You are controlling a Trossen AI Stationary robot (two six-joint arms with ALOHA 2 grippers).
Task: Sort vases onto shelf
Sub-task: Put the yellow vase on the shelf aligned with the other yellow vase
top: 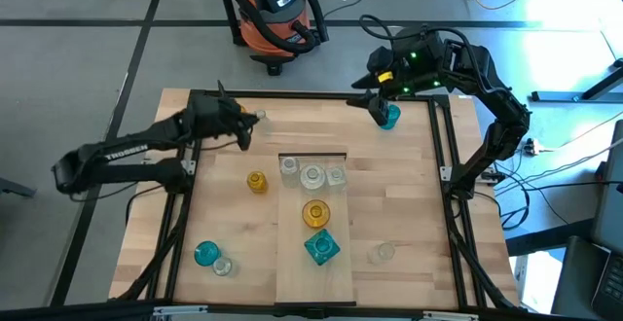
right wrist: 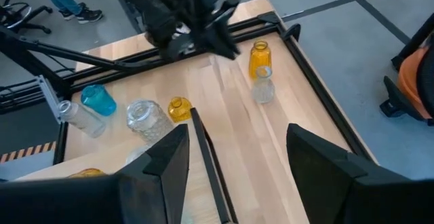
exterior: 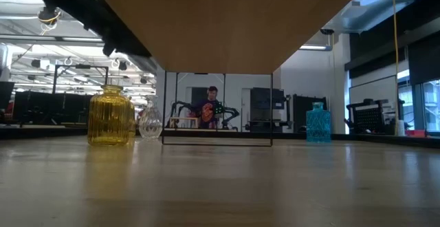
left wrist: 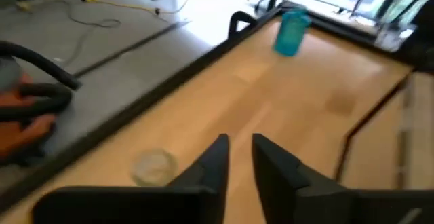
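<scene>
Desk [top: 409, 214] centre: I read left gripper [top: 245, 131] at 10 o'clock slightly parted, empty; right gripper [top: 378, 107] at 1 o'clock open beside teal vase [top: 389, 118].

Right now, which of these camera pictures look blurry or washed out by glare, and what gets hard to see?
Left wrist view: smeared; the small clear glass vase is a hazy blob, and daylight whitens the corner beyond the teal-blue glass vase. Low view: the pale wooden shelf looms large overhead and the near tabletop is soft. High view: glare bleaches the floor at the right edge. Right wrist view: fairly sharp.
</scene>
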